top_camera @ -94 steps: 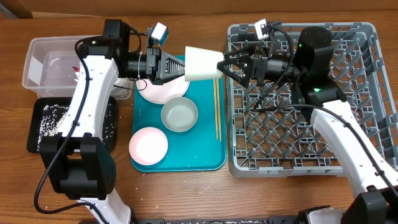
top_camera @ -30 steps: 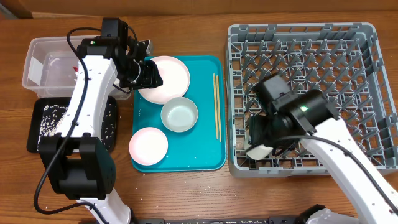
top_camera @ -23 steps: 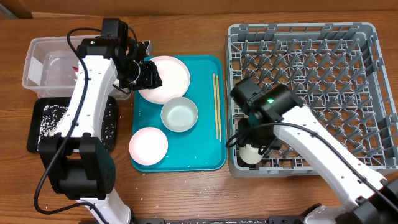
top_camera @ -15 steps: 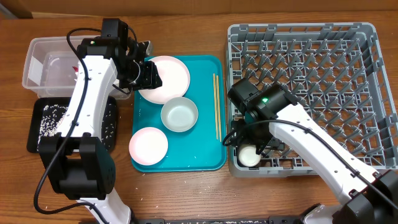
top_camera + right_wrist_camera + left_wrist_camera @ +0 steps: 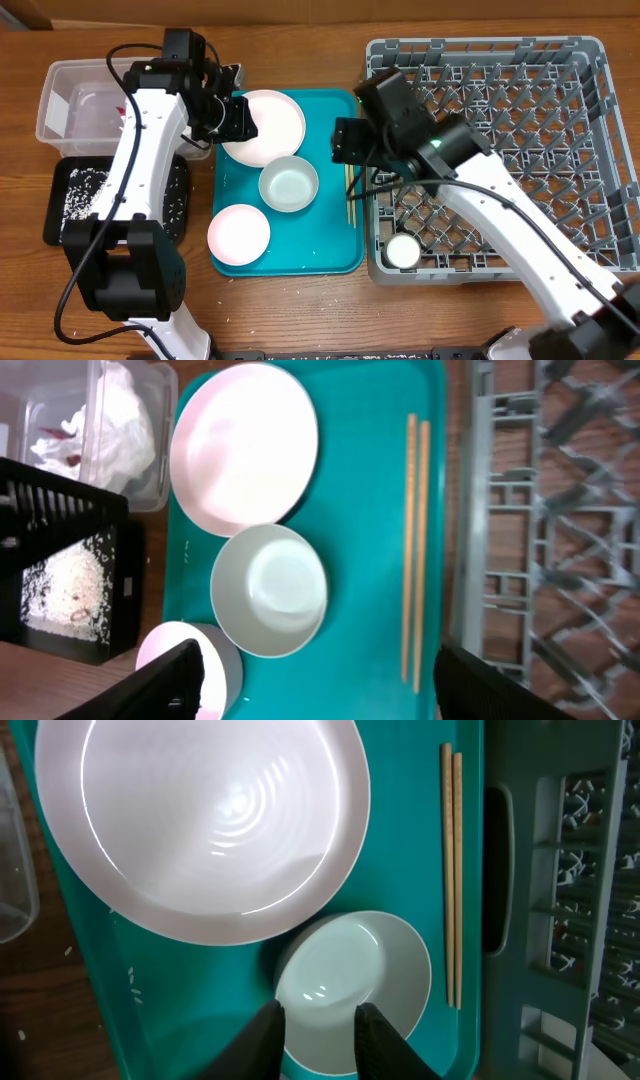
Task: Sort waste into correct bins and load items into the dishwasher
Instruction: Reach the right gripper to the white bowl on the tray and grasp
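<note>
Fingers (image 5: 188,678) of the right gripper (image 5: 318,668) are spread wide with nothing between them. They hang over the right edge of the teal serving tray (image 5: 322,242). The pair of thin wooden chopsticks (image 5: 415,540) lies within their span, close to the finger on the rack side and untouched.

On the left gripper (image 5: 318,1038) the black fingers (image 5: 268,1038) stand moderately apart and grip nothing. The round white bowl (image 5: 350,978) shows just past their tips, though the wrist view is too cropped to tell whether they touch its rim.

A large square grey plastic dish rack (image 5: 560,120) fills the right side of the table. The teal tray sits just beside its left wall. At the table's back left corner is a clear plastic rectangular tub (image 5: 58,90), with a shallow black rectangular tray (image 5: 52,200) in front of it.

On the teal tray:
- A large round pale pink plate (image 5: 272,125) occupies the back left corner.
- The bowl sits at the middle.
- A small round pink bowl (image 5: 239,234) lies at the front left corner.
- The chopsticks lie side by side along the right edge, their long axis running back to front, parallel to the rack's wall.

A small white cup (image 5: 403,251) sits in the rack's front left corner, well apart from both grippers. The tub holds a crumpled white paper napkin (image 5: 125,420) and a small red wrapper scrap (image 5: 70,428). Loose white rice grains (image 5: 78,192) lie in the black tray.
</note>
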